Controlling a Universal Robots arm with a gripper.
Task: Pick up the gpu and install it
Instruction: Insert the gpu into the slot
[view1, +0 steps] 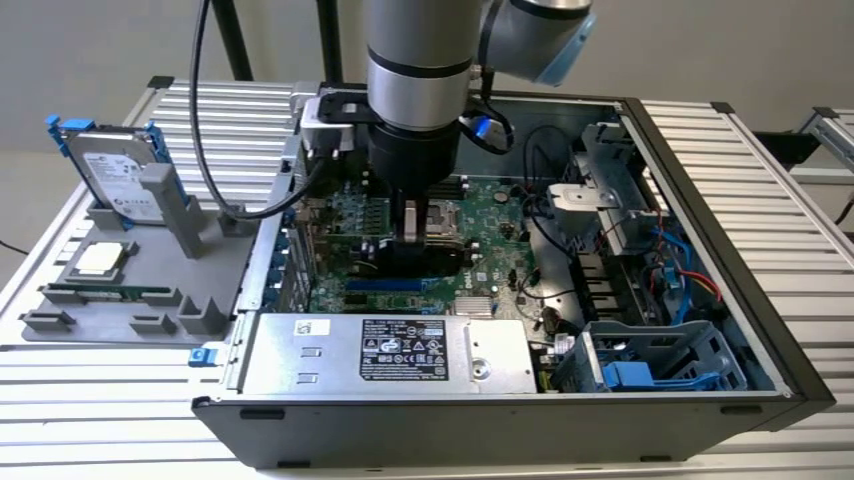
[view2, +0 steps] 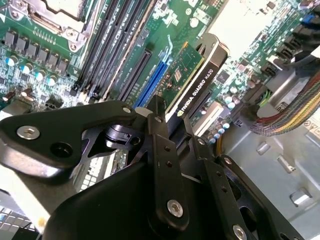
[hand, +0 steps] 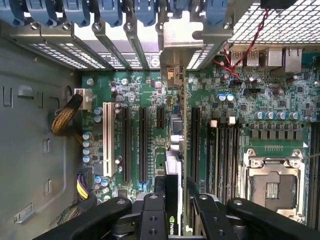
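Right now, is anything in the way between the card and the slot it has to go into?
Nothing visible is. The tool holds the gpu on edge, right over the motherboard. In the first wrist view the long slots below it look bare, with no cable across them. Which slot the card lines up with, I cannot tell.

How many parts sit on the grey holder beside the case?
3: a hard drive standing upright at the back, a processor lying flat in the middle, a memory stick along the near edge. Others may be hidden.

Exterior view high, distant; both wrist views close above motherboard (hand: 150, 100) (shared)
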